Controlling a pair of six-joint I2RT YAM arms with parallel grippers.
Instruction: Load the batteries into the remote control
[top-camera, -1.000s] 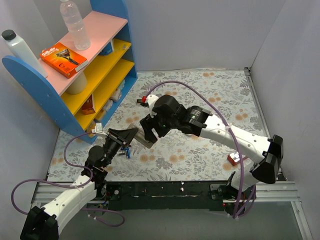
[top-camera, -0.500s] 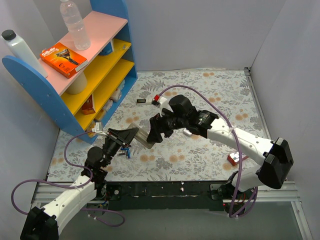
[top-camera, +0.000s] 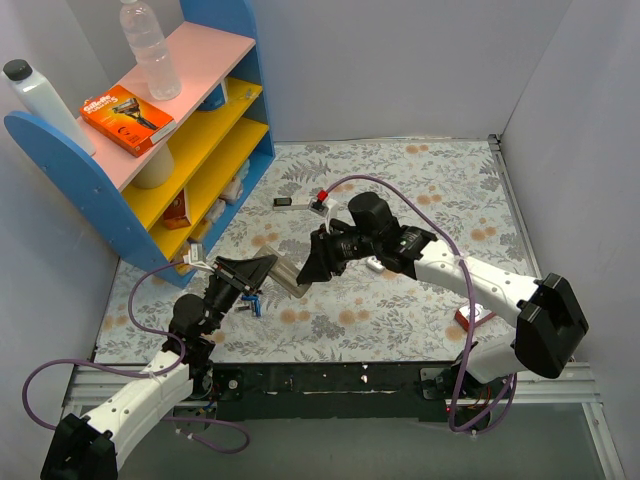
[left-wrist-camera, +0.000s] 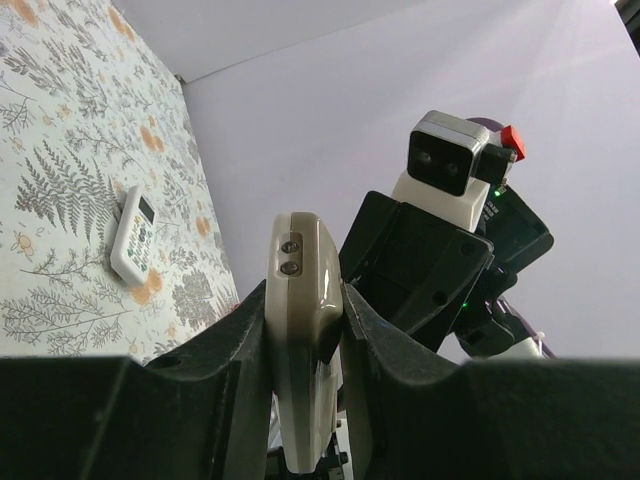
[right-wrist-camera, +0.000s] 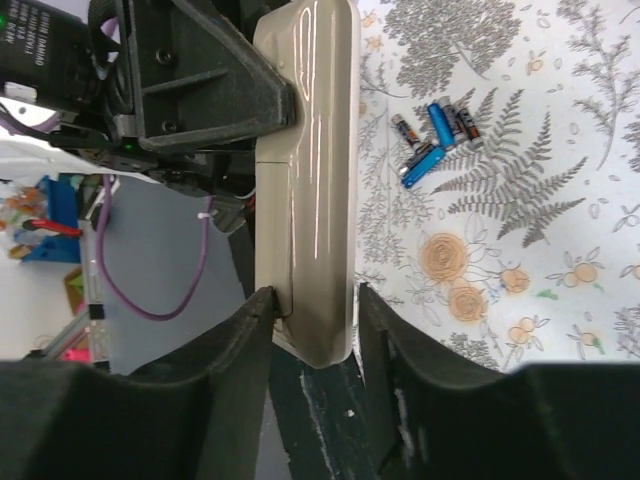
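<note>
Gripped at one end: left pincer (left-wrist-camera: 303, 310) clamped on remote, right pincer (right-wrist-camera: 314, 300) closing around other end, held on edge above desk (top-camera: 420, 180). Right wrist shows batteries (right-wrist-camera: 432, 140) clustered on desk beneath. Left wrist shows slim remote (left-wrist-camera: 133, 232) lying flat beyond.

The remote control (top-camera: 287, 277) hangs as a bar between your left gripper (top-camera: 266, 268) and right gripper (top-camera: 308, 270), closing the air over the near-left table (top-camera: 440, 190). The batteries (top-camera: 254, 304) lie just beside that left gripper, reachable from the near side. The blue shelf (top-camera: 90, 190) walls off the left. A slim remote (left-wrist-camera: 132, 234) lies farther out. The far right floor is open.
</note>
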